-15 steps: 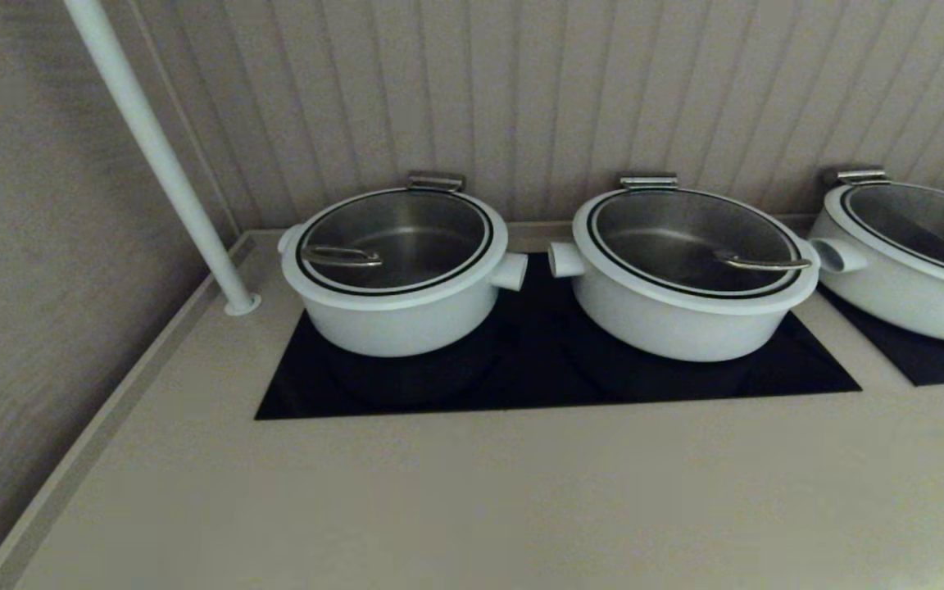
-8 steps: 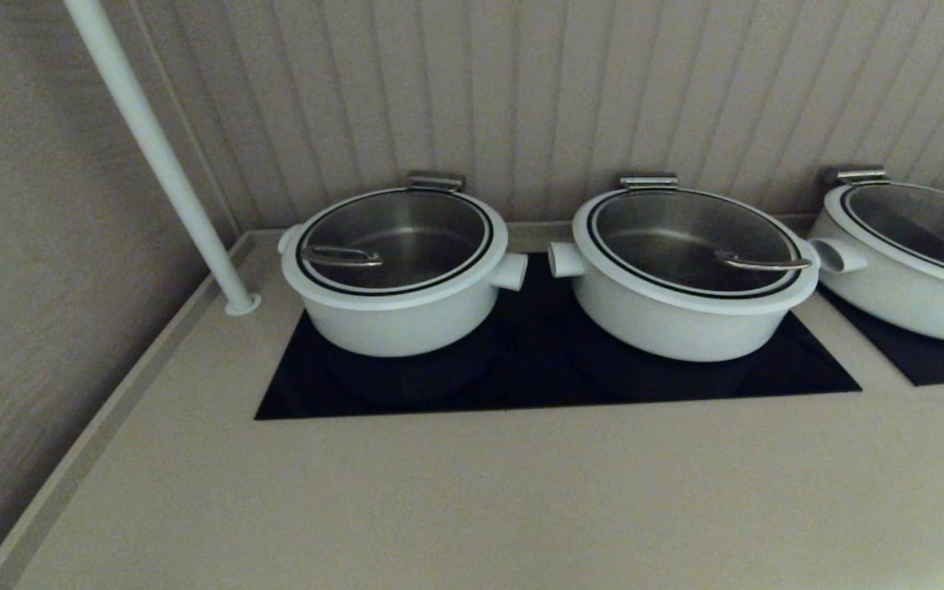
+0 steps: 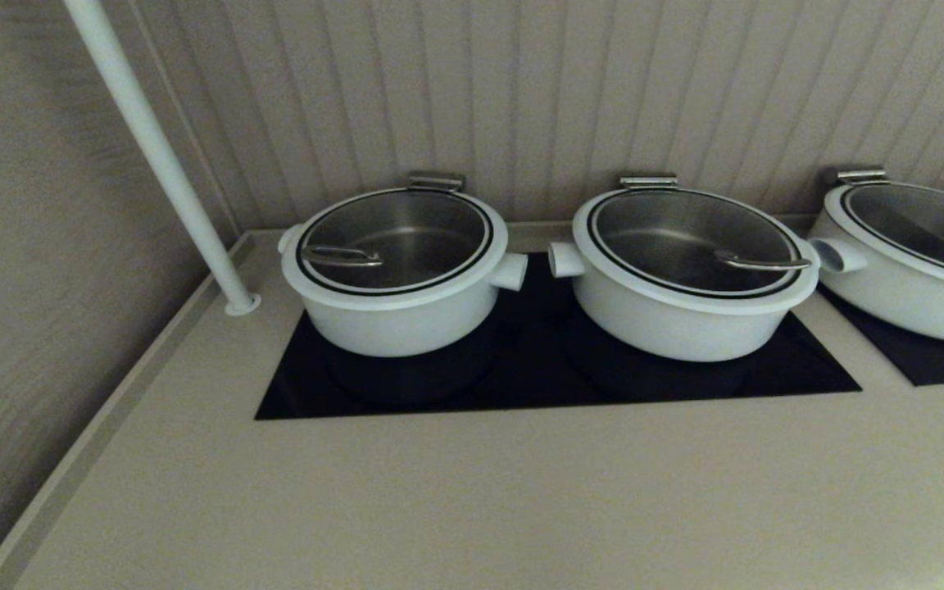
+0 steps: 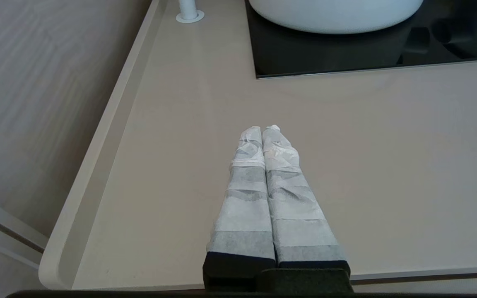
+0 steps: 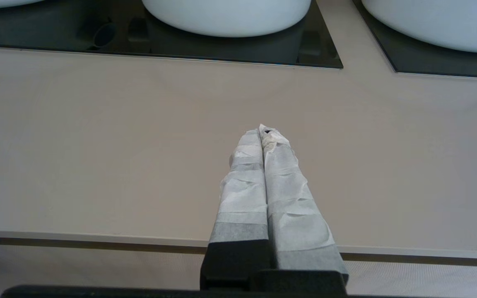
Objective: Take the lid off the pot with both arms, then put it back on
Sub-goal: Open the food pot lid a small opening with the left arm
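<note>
The pot [image 3: 394, 315] is round and white and stands at the left on a black cooktop. Its glass lid [image 3: 406, 233] lies closed on it, with a steel wire handle [image 3: 342, 257] near its left edge and a hinge [image 3: 435, 181] at the rear. Neither arm shows in the head view. My left gripper [image 4: 262, 129] is shut and empty above the counter near its front edge; the pot's underside [image 4: 333, 16] lies ahead of it. My right gripper [image 5: 263, 130] is shut and empty above the counter's front.
A like white pot [image 3: 685, 315] with its handle [image 3: 763, 263] near the right edge stands beside it, and a third pot [image 3: 914, 270] at far right. A white pole [image 3: 156, 152] rises at the back left. A raised lip [image 4: 97, 153] edges the beige counter's left side.
</note>
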{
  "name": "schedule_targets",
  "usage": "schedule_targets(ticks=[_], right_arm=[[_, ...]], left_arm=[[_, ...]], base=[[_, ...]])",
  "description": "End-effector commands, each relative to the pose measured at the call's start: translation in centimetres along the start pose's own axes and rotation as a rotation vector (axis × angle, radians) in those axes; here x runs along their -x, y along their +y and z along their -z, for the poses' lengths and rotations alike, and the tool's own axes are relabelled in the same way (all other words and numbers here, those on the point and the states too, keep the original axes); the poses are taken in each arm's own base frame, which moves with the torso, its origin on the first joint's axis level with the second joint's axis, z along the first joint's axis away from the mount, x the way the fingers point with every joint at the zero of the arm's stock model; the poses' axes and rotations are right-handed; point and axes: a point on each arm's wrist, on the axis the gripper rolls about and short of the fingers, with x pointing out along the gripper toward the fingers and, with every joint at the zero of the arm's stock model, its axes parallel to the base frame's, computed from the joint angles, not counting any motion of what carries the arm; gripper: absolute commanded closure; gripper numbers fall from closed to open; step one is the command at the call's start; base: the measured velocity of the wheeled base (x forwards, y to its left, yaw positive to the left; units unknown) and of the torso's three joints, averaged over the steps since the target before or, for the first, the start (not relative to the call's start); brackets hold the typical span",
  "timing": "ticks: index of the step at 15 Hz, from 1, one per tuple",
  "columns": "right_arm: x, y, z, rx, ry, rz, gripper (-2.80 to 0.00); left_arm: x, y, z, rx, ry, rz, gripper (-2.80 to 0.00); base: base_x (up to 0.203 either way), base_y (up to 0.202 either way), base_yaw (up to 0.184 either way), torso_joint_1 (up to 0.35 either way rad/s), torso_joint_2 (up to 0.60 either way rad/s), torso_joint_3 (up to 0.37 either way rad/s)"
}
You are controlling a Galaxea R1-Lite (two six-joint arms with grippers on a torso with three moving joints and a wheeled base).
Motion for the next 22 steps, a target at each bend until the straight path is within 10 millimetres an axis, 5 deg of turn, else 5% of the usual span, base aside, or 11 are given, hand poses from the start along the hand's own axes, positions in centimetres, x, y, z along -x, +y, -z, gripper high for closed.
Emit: schedule_targets(ticks=[1,22], right_arm=[[0.0,0.0,0.0,0.001,0.0,-0.001,0.0],[0.0,0.0,0.0,0.001,0.0,-0.001,0.0]], left_arm=[[0.0,0.0,0.0,0.0,0.0,0.001,0.0],[0.17,-0.06,-0.62,-0.046,-0.023,0.035,0.0]], base=[[0.0,0.0,0.0,0.0,0.0,0.0],[0.0,0.0,0.0,0.0,0.0,0.0]])
